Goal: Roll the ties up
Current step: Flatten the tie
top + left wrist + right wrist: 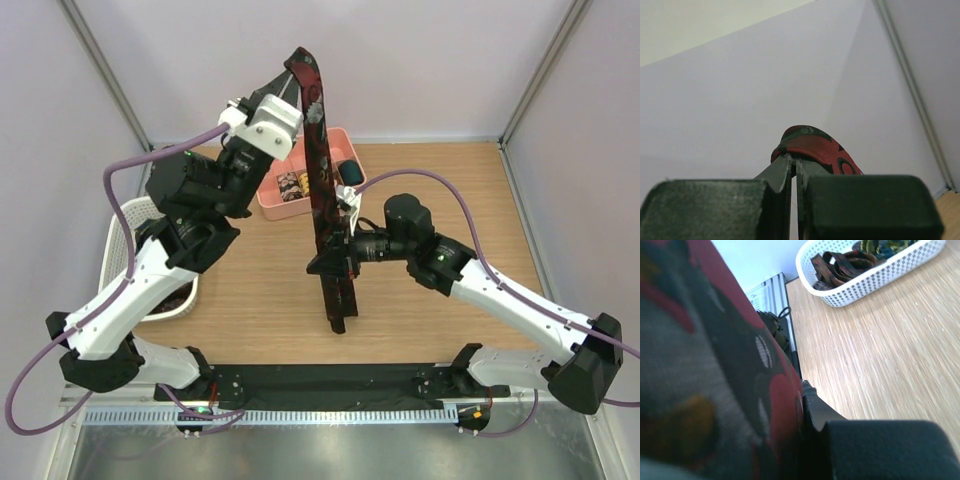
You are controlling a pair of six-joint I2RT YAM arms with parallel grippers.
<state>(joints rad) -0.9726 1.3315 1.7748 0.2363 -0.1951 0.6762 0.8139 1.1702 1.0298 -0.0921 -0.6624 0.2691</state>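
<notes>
Left gripper [293, 72] clamps tie [320, 150] top; right gripper [335, 262] at middle, grip unclear; wooden table [250, 300], pale walls [420, 60].

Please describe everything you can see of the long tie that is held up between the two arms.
The tie is a long, narrow band of fabric, dark with red shapes and pale prints. It is unrolled and stretched nearly straight. The left hand pinches its upper end high above the table; the right hand grips it lower down. Its lower end seems to reach the table.
</notes>
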